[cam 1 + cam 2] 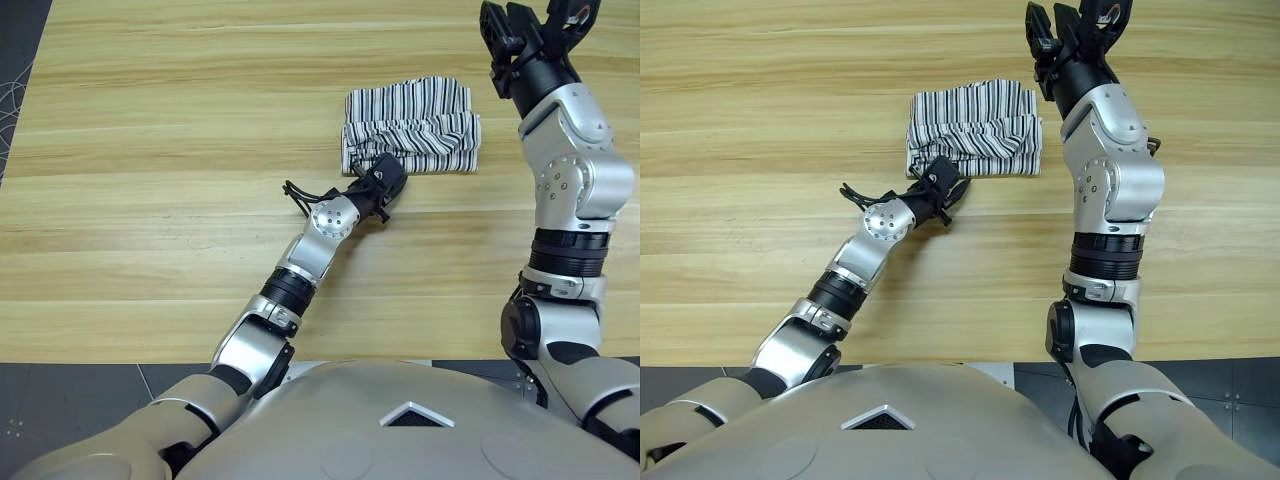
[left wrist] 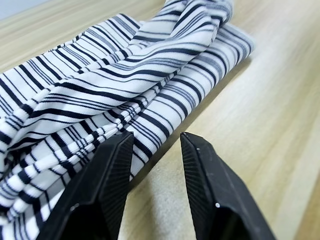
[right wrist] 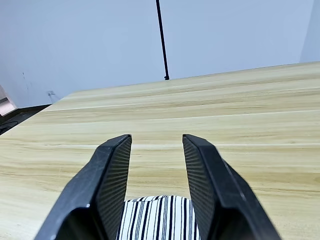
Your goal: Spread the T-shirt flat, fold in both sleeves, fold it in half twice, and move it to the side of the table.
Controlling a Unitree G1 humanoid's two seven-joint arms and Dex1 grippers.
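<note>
T-shirt (image 1: 410,125) is a compact striped bundle in the right half of the table (image 1: 150,150), well back from the near edge. Its long axis runs parallel to that edge. Left gripper (image 2: 156,136) is low at the bundle's near-left corner, fingers parted narrowly, nothing between them, one tip right at the cloth edge; shirt lies straight ahead of it. Right gripper (image 3: 156,137) is raised past the far-right corner, fingers apart, empty. Left arm is nearer. Folding looks done; the move to the table's side remains.
</note>
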